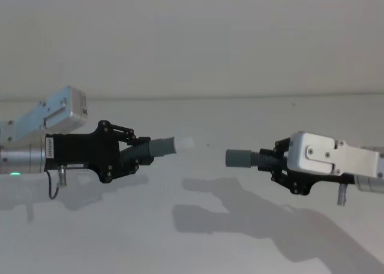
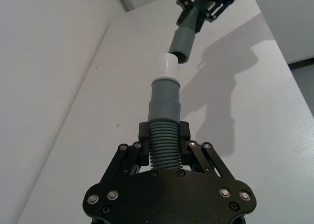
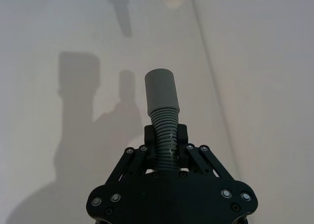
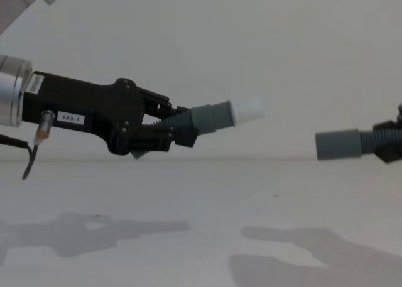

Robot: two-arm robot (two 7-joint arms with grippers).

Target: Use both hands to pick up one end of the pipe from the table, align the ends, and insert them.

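Both halves of the pipe are up off the table (image 1: 198, 244), one in each gripper, and their shadows lie on the white surface below.

On the left of the scene, the left gripper (image 1: 141, 157) (the one with the small "183-1" label (image 4: 70, 118) on its side) has its black fingers pinched onto the corrugated part of the left hose piece (image 1: 157, 148). That piece points to the right and tilts slightly upward. Its smooth grey cuff juts out past the fingertips and ends in the white plug tip (image 1: 184, 144).

On the right, the right gripper (image 1: 268, 160) is clamped in the same way on the ribbed section of the right hose piece (image 1: 255, 159). The plain socket cuff (image 1: 238, 158) sticks out to the left, towards the plug.

The two ends face each other across a clear gap, not touching. From the chest camera, the plug tip sits a little higher than the socket cuff, which lies about level. Seen along the left hose from the left wrist, the socket's open mouth is just past the plug and a touch off to one side of it.
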